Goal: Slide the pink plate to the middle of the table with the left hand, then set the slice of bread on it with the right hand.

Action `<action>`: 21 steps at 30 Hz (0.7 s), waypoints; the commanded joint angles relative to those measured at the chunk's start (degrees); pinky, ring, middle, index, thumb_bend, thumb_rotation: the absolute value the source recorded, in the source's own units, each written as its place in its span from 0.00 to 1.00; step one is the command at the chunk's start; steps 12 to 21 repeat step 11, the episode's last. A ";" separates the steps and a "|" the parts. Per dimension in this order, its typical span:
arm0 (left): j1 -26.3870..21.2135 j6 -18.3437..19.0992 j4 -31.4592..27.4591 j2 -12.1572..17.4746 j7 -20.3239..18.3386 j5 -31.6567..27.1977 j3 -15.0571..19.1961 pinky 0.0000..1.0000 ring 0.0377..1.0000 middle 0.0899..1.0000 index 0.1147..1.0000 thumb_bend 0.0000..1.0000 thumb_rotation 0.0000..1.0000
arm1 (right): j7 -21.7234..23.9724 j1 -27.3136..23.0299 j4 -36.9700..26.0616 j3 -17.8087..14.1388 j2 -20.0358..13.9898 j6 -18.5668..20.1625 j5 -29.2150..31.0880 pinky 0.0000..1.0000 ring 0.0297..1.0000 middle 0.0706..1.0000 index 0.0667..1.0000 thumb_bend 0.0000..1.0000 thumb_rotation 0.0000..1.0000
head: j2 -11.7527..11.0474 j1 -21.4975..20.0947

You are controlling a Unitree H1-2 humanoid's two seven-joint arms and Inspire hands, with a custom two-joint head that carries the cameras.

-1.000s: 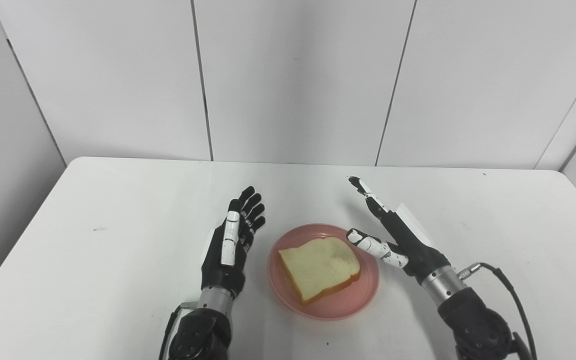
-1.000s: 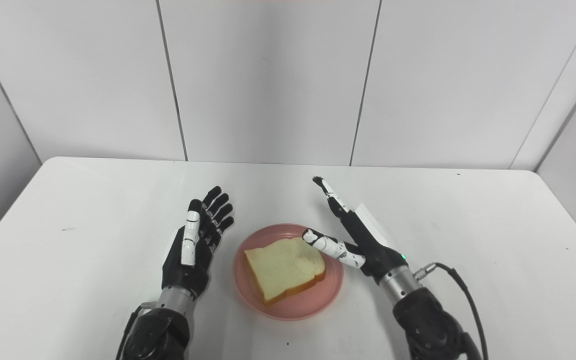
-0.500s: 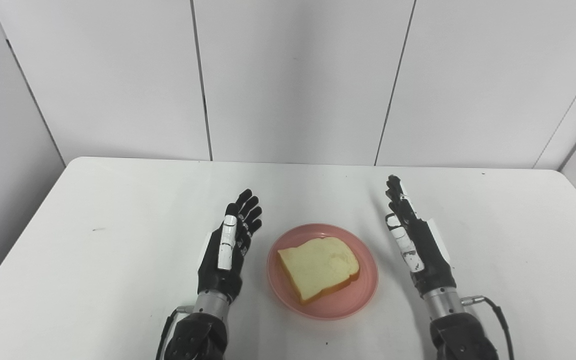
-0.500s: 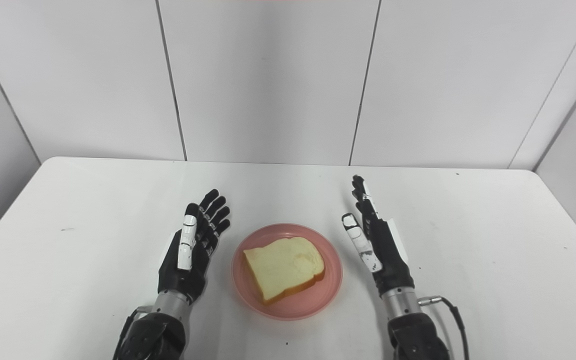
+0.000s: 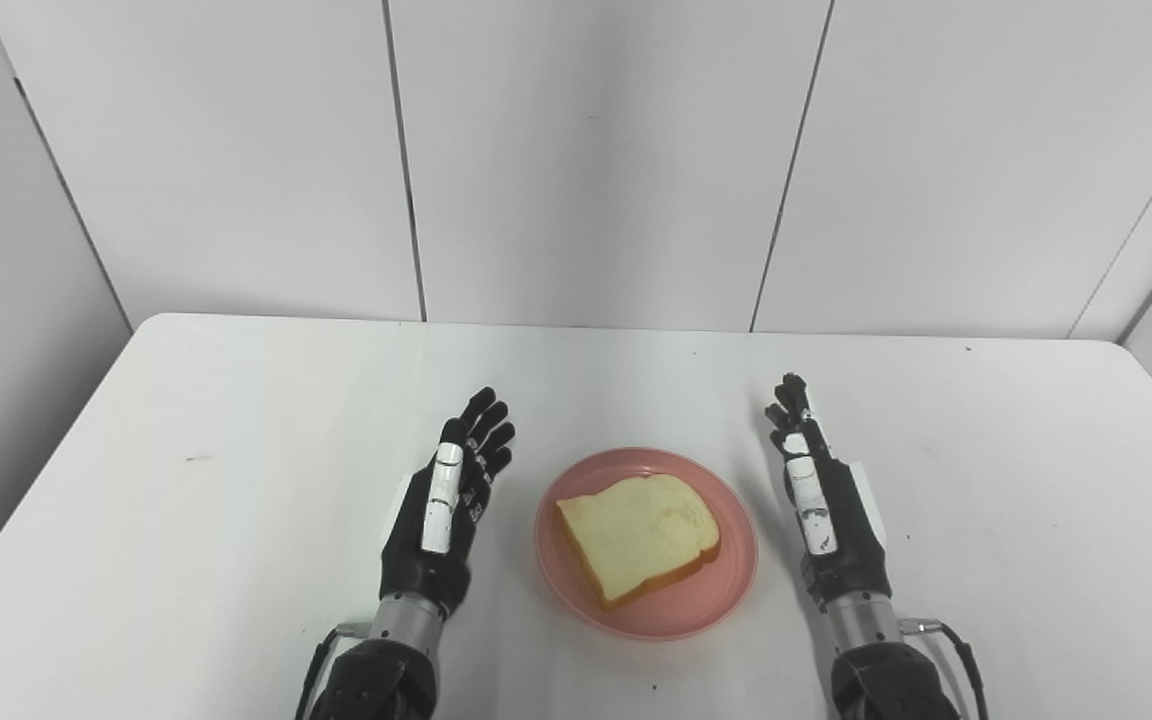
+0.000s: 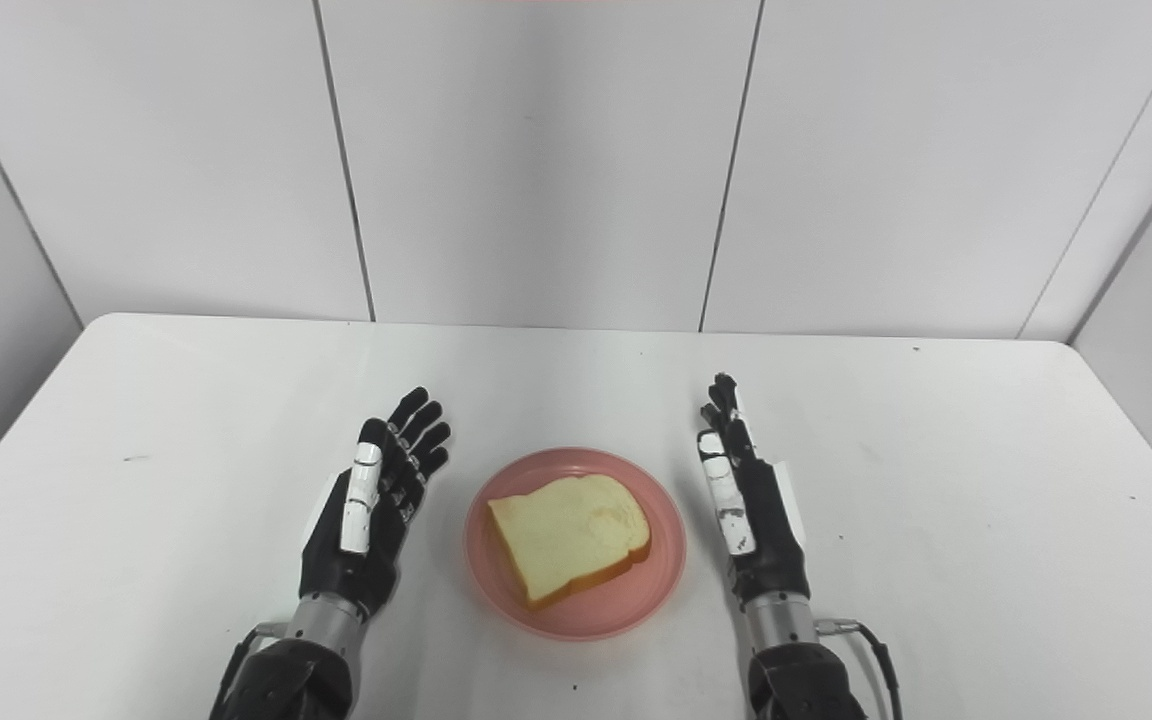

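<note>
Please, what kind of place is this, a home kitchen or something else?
Probably a lab test booth, not a kitchen: a bare white table enclosed by plain white wall panels, holding only a pink plate with a slice of bread.

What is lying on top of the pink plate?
One slice of bread lies flat on the pink plate, inside its rim. The plate surface beneath the slice is covered, so it cannot be seen. Neither hand touches them.
</note>
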 commanded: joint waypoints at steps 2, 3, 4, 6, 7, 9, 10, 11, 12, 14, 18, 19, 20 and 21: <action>-0.78 0.24 -2.41 0.63 -0.93 -0.22 -0.12 0.96 0.93 0.93 0.88 0.70 0.93 | 0.15 -0.79 -2.60 -0.06 0.79 0.95 1.70 1.00 0.96 0.98 1.00 0.62 1.00 | 0.07 -0.11; -0.72 0.41 -2.57 0.67 -0.93 -0.27 -0.12 0.96 0.93 0.93 0.88 0.70 0.93 | 0.11 -0.79 -2.69 -0.09 0.88 1.20 1.95 1.00 0.96 0.98 1.00 0.62 1.00 | 0.07 -0.11; -0.68 0.64 -2.71 0.61 -0.89 -0.42 -0.07 0.96 0.93 0.93 0.88 0.70 0.94 | 0.10 -0.75 -2.86 -0.17 1.02 1.57 2.38 0.99 0.96 0.98 0.99 0.62 1.00 | 0.09 0.08; -0.69 0.97 -2.86 0.43 -0.68 -0.62 0.05 0.96 0.94 0.93 0.88 0.69 0.93 | 0.11 -0.69 -3.02 -0.21 1.05 1.91 2.94 0.98 0.96 0.97 0.98 0.63 1.00 | 0.04 0.65; -0.72 1.13 -2.92 0.32 -0.57 -0.65 0.12 0.96 0.94 0.93 0.88 0.69 0.93 | 0.13 -0.67 -3.05 -0.21 0.99 1.99 3.13 0.98 0.96 0.97 0.98 0.63 1.00 | 0.01 0.76; -0.92 0.96 -2.69 0.22 -0.40 -0.44 0.20 0.95 0.94 0.93 0.88 0.68 0.93 | 0.54 -0.53 -3.49 -0.17 0.70 2.76 3.86 0.98 0.96 0.97 0.99 0.63 1.00 | -0.13 1.58; -1.06 0.68 -2.45 0.22 -0.45 -0.27 0.14 0.95 0.94 0.93 0.88 0.68 0.93 | 0.78 -0.47 -3.66 -0.19 0.52 2.96 4.23 0.99 0.96 0.97 0.99 0.63 1.00 | -0.38 2.51; -1.15 0.48 -2.28 0.23 -0.50 -0.16 0.10 0.95 0.94 0.93 0.88 0.68 0.94 | 0.91 -0.44 -3.76 -0.20 0.39 3.07 4.49 0.99 0.96 0.98 0.99 0.63 1.00 | -0.38 2.51; -1.15 0.48 -2.28 0.23 -0.50 -0.16 0.10 0.95 0.94 0.93 0.88 0.68 0.94 | 0.91 -0.44 -3.76 -0.20 0.39 3.07 4.49 0.99 0.96 0.98 0.99 0.63 1.00 | -0.38 2.51; -1.15 0.48 -2.28 0.23 -0.50 -0.16 0.10 0.95 0.94 0.93 0.88 0.68 0.94 | 0.91 -0.44 -3.76 -0.20 0.39 3.07 4.49 0.99 0.96 0.98 0.99 0.63 1.00 | -0.38 2.51; -1.15 0.48 -2.28 0.23 -0.50 -0.16 0.10 0.95 0.94 0.93 0.88 0.68 0.94 | 0.91 -0.44 -3.76 -0.20 0.39 3.07 4.49 0.99 0.96 0.98 0.99 0.63 1.00 | -0.38 2.51; -1.15 0.48 -2.28 0.23 -0.50 -0.16 0.10 0.95 0.94 0.93 0.88 0.68 0.94 | 0.91 -0.44 -3.76 -0.20 0.39 3.07 4.49 0.99 0.96 0.98 0.99 0.63 1.00 | -0.38 2.51; -1.15 0.48 -2.28 0.23 -0.50 -0.16 0.10 0.95 0.94 0.93 0.88 0.68 0.94 | 0.91 -0.44 -3.76 -0.20 0.39 3.07 4.49 0.99 0.96 0.98 0.99 0.63 1.00 | -0.38 2.51; -1.15 0.48 -2.28 0.23 -0.50 -0.16 0.10 0.95 0.94 0.93 0.88 0.68 0.94 | 0.91 -0.44 -3.76 -0.20 0.39 3.07 4.49 0.99 0.96 0.98 0.99 0.63 1.00 | -0.38 2.51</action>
